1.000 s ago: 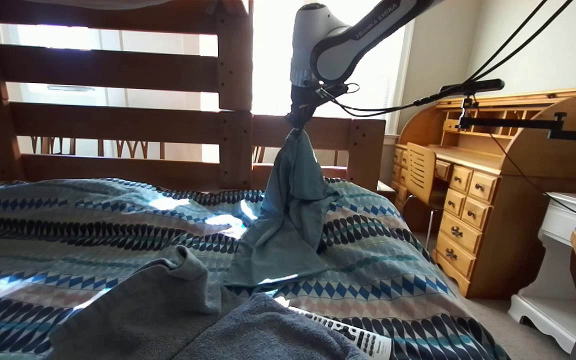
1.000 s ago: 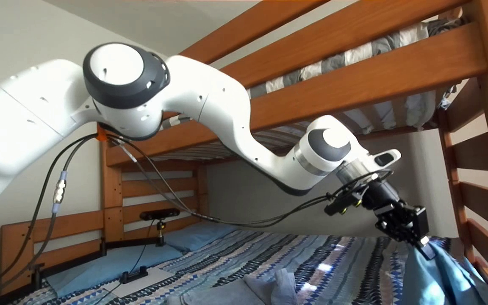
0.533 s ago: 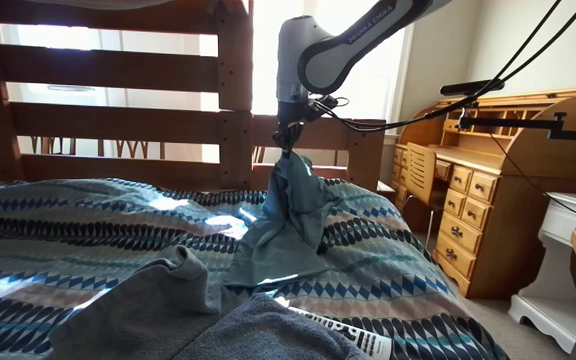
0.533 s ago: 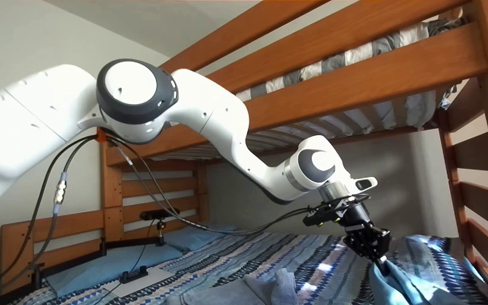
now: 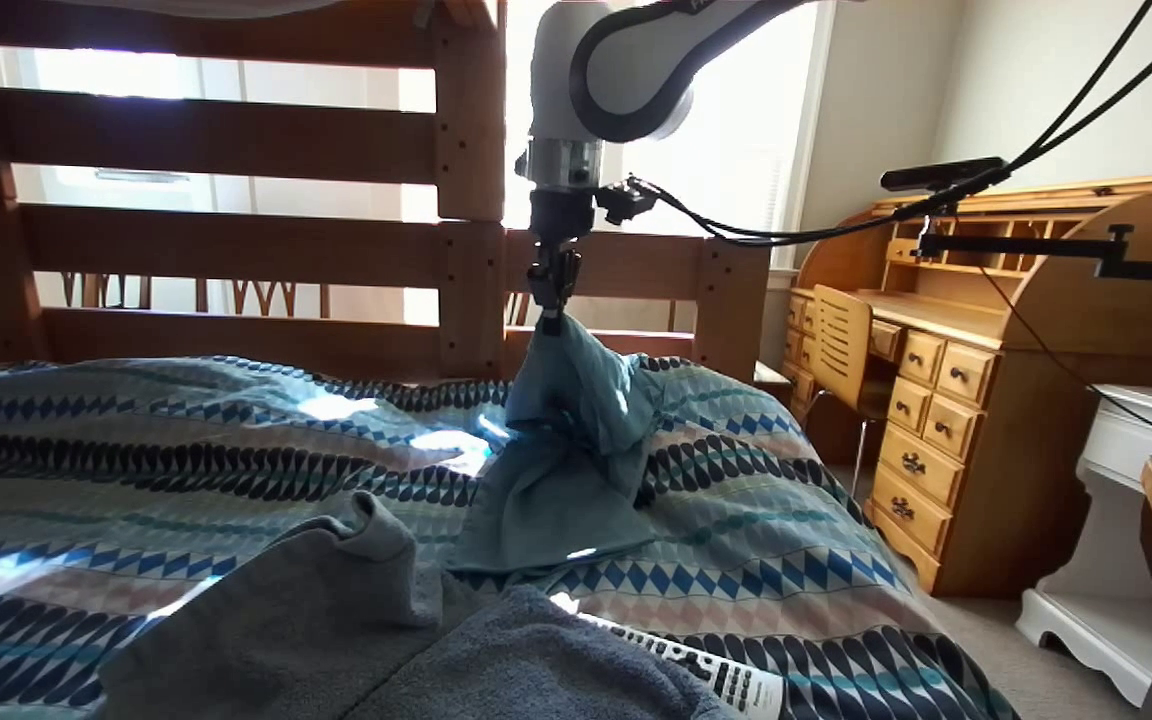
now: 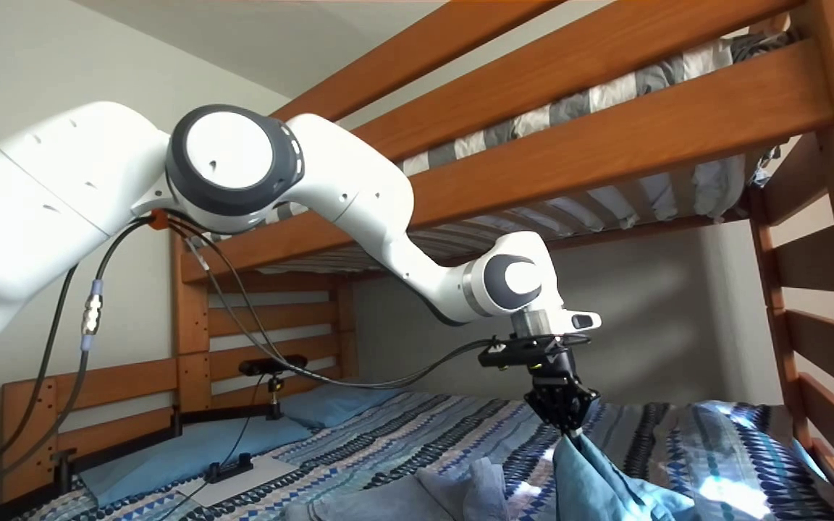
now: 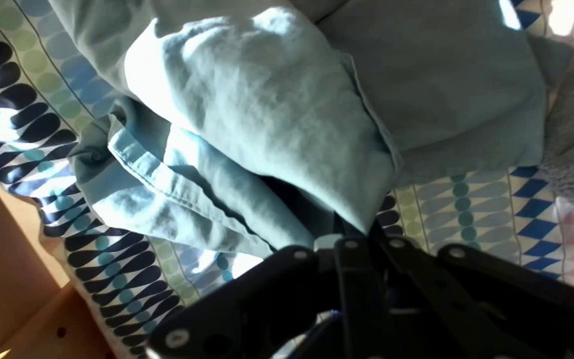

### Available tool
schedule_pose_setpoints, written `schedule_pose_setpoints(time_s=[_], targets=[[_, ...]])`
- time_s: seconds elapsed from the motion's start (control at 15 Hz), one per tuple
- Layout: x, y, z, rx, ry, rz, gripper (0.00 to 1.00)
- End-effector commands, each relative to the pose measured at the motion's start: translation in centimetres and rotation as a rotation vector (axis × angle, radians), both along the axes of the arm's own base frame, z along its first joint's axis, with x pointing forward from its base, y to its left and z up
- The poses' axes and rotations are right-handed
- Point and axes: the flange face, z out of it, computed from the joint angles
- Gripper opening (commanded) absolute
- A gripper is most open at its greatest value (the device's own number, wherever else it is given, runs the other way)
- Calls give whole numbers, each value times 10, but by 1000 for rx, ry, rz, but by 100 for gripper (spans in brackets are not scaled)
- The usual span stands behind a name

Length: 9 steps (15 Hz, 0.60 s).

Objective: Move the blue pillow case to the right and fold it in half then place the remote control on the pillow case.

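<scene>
Though visible only in an exterior view, remote (image 5: 706, 664) apart from end effector (image 5: 552, 324) closed on pillow case (image 5: 571, 480)

Rumpled grey towel (image 5: 366, 620) on patterned bedspread (image 5: 226, 510), wooden desk (image 5: 1016, 470) and chair (image 5: 844, 385) beyond

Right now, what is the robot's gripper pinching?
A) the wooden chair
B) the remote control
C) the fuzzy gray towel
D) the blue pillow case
D: in both exterior views the gripper is closed on a raised part of the blue pillow case, while the remote control lies on the patterned bedspread.
</scene>
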Motion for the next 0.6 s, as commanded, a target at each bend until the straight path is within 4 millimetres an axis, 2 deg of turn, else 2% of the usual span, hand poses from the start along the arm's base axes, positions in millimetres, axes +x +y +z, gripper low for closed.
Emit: schedule_pose_setpoints(time_s=[0.0,0.33,0.53], targets=[[-12,-4,-3,37,115,72,1],[-22,7,-20,28,220,171,1],[-30,27,-40,28,235,212,1]])
